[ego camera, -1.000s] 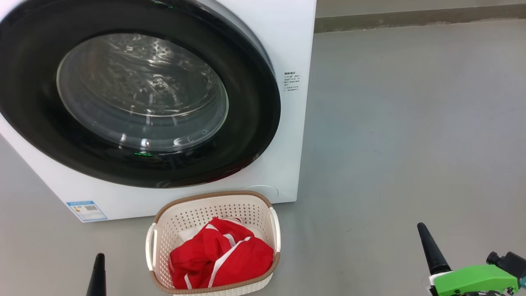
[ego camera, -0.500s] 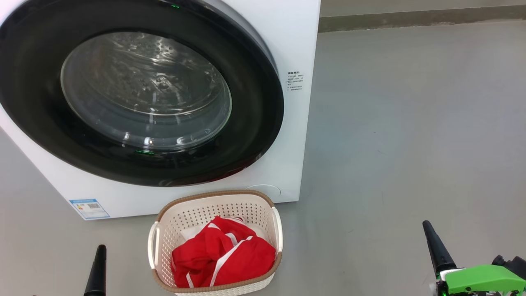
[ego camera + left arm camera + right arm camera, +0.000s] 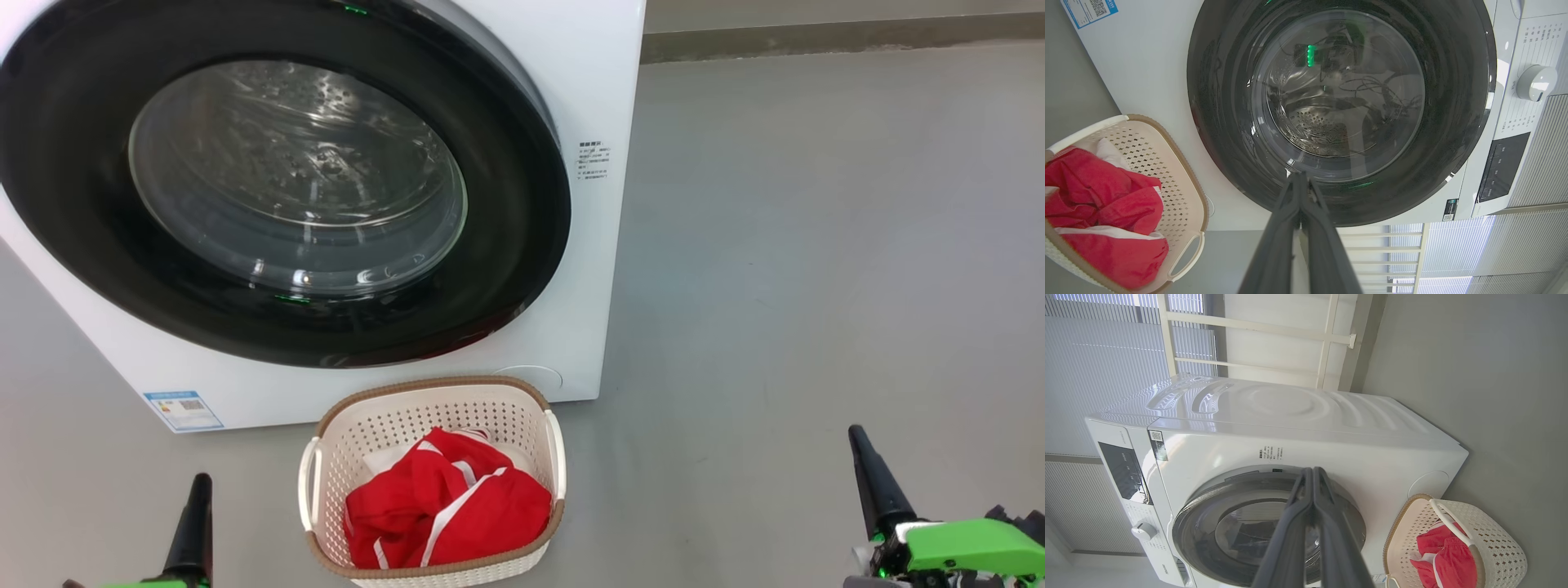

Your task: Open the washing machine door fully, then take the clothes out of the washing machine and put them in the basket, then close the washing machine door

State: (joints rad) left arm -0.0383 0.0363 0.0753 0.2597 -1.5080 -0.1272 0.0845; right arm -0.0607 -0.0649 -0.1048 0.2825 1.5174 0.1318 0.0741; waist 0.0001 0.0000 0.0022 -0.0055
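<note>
The white washing machine [image 3: 588, 98] has its round black-rimmed door [image 3: 506, 229] shut flush against the front; through the glass the steel drum looks bare. In front of it on the floor stands the cream basket [image 3: 433, 404] with the red, white-striped clothes [image 3: 445, 510] inside. My left gripper [image 3: 198, 483] sits low at the left of the basket, shut and holding nothing. My right gripper [image 3: 857, 437] is far to the right, also shut and bare. Its fingers [image 3: 1312, 475] press together in the right wrist view, as do the left fingers [image 3: 1299, 179] in the left wrist view.
Grey floor [image 3: 816, 245] spreads wide to the right of the machine. A wall base [image 3: 816, 33] runs along the back. The control panel and dial [image 3: 1535, 81] sit at the machine's top, with blinds [image 3: 1106, 355] beyond.
The head view has drifted a little, so machine and basket sit slightly further right. Both gripper tips show a bit higher in the picture. Door and clothes are unchanged.
</note>
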